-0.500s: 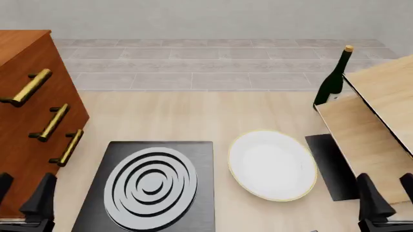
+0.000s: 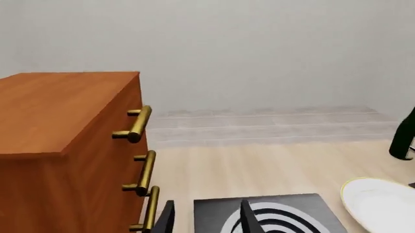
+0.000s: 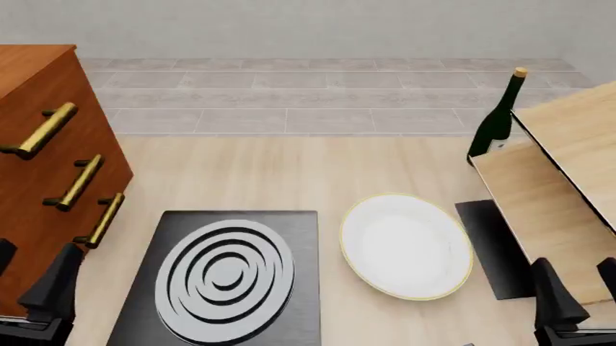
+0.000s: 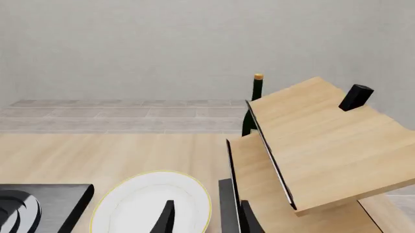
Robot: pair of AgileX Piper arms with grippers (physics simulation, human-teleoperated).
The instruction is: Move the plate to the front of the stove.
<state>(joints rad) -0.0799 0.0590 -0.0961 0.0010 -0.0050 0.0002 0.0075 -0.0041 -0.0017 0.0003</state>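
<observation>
Plate (image 3: 407, 246) flat on worktop (image 3: 279, 173), just right of stove (image 3: 224, 277), edges apart; black mat (image 3: 494, 247) at plate's right. Left pincer (image 3: 29, 288) apart, empty, low beside drawer cabinet (image 3: 43, 166). Right pincer (image 3: 578, 292) apart, empty, near wooden shelf (image 3: 553, 194)

Open tabletop (image 3: 279, 173) beyond stove (image 3: 226, 277) and plate (image 3: 406, 245), reachable from above. Narrow strip of bare wood between stove and plate. Left flank blocked by wooden drawer cabinet (image 3: 48, 166), brass handles (image 3: 77, 182) jutting toward stove. Right flank crowded: tilted wooden shelf unit (image 3: 558, 180) overhanging black mat (image 3: 493, 245), dark bottle (image 3: 495, 122) at its far corner.
</observation>
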